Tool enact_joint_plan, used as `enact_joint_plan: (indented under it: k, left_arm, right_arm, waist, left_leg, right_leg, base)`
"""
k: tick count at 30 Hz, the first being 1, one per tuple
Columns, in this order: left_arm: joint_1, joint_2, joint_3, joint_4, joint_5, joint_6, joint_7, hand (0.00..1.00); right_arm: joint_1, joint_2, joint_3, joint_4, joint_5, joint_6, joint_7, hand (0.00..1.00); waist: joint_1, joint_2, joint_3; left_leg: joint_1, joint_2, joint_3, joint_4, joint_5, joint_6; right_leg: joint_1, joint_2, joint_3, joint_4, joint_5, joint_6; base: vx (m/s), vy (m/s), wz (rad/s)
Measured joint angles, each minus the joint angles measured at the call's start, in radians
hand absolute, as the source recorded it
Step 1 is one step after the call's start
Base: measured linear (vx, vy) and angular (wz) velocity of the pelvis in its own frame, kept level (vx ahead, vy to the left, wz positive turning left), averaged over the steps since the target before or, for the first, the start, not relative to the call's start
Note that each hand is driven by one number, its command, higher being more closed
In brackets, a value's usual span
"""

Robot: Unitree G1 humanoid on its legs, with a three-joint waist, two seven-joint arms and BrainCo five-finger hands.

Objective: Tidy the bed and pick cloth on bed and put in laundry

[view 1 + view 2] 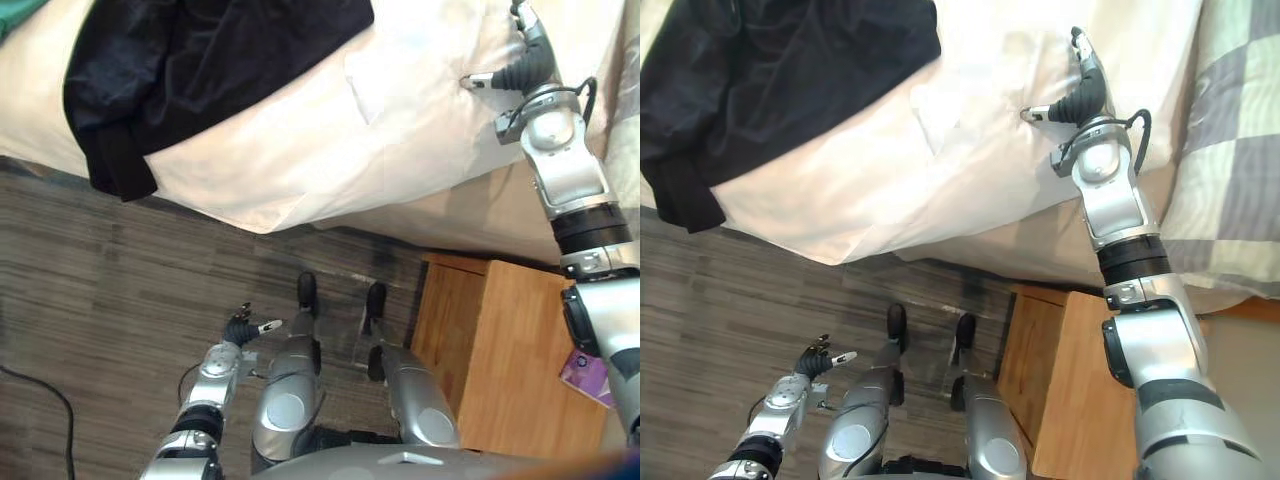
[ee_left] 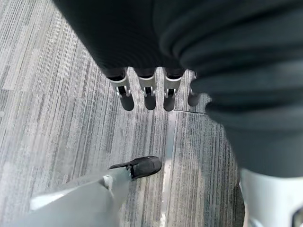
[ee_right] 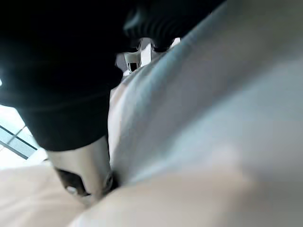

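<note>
Step, we judge: smoothing duvet [image 1: 330, 140]. Right hand [image 1: 1080, 90] flat on it, fingers straight; left hand [image 1: 240, 328] slack, low. Next: grasp duvet.

Black cloth [image 1: 200, 70] is lying all crumpled on the bed [image 1: 480, 215], spread over the white duvet [image 1: 330, 150] right by the edge, with one ribbed cuff drooping over the side.
</note>
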Motion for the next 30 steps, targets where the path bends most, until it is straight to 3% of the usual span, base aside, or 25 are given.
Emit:
enact_joint_plan:
  k: [5,12,15,19,20,24,30]
  left_arm:
    - [-0.009,-0.008,-0.001,0.002,-0.022,-0.022,-0.013,0.0]
    - [-0.007,-0.014,0.0,-0.003,-0.016,-0.024,-0.013,0.0]
    - [0.02,-0.026,-0.001,-0.029,0.018,-0.015,-0.011,0.0]
    - [0.068,-0.03,-0.001,-0.016,0.048,0.052,-0.009,0.0]
    - [0.094,-0.031,-0.008,-0.01,0.058,0.068,-0.007,0.0]
    - [0.155,-0.046,-0.037,0.026,0.061,0.073,0.011,0.0]
    - [0.206,-0.076,-0.074,0.038,0.06,0.048,0.009,0.0]
  right_arm:
    - [-0.04,-0.001,0.001,0.043,0.001,0.021,0.067,1.0]
    - [0.011,0.0,-0.007,0.044,0.103,-0.004,0.063,1.0]
    - [0.153,0.017,-0.047,-0.085,0.137,-0.013,0.025,1.0]
    - [0.417,0.11,-0.146,-0.357,0.199,-0.045,-0.048,1.0]
    - [0.494,0.148,-0.15,-0.406,0.2,-0.05,-0.061,0.0]
    - [0.717,0.233,-0.158,-0.474,0.215,-0.084,-0.079,0.0]
    - [0.962,0.344,-0.154,-0.48,0.222,-0.186,-0.047,0.0]
  waist:
    - [-0.006,0.005,0.003]
    - [-0.007,0.005,0.002]
    - [-0.014,0.001,-0.003]
    - [-0.04,-0.004,-0.046]
    - [-0.061,-0.003,-0.069]
    - [-0.089,0.002,-0.146]
    - [-0.114,0.03,-0.246]
  left_leg:
    - [-0.001,0.001,0.0,0.0,0.002,-0.002]
    - [0.032,0.005,0.004,0.0,0.007,-0.008]
    - [0.083,0.005,0.013,0.0,0.001,-0.016]
    - [0.118,0.005,0.061,-0.001,-0.012,-0.016]
    - [0.131,0.005,0.071,-0.001,-0.017,-0.018]
    - [0.181,0.01,0.106,-0.001,-0.035,-0.024]
    - [0.252,0.02,0.121,-0.002,-0.063,-0.041]
  right_leg:
    - [0.0,0.0,0.0,-0.003,-0.001,0.0]
    - [0.034,0.003,0.0,-0.004,-0.002,-0.001]
    - [0.082,0.002,0.001,-0.002,-0.005,-0.006]
    - [0.097,0.001,0.036,0.001,-0.011,-0.003]
    - [0.106,0.001,0.044,0.001,-0.012,-0.002]
    - [0.14,0.006,0.078,0.002,-0.029,0.01]
    - [0.202,0.016,0.093,0.005,-0.056,0.016]
  base:
    - [0.06,0.004,0.0]
    - [0.05,0.0,0.0]
    - [0.03,0.021,-0.05]
    - [0.01,0.02,-0.31]
    - [0.02,0.012,-0.3]
    - [0.04,-0.001,-0.31]
    - [0.05,-0.01,-0.08]
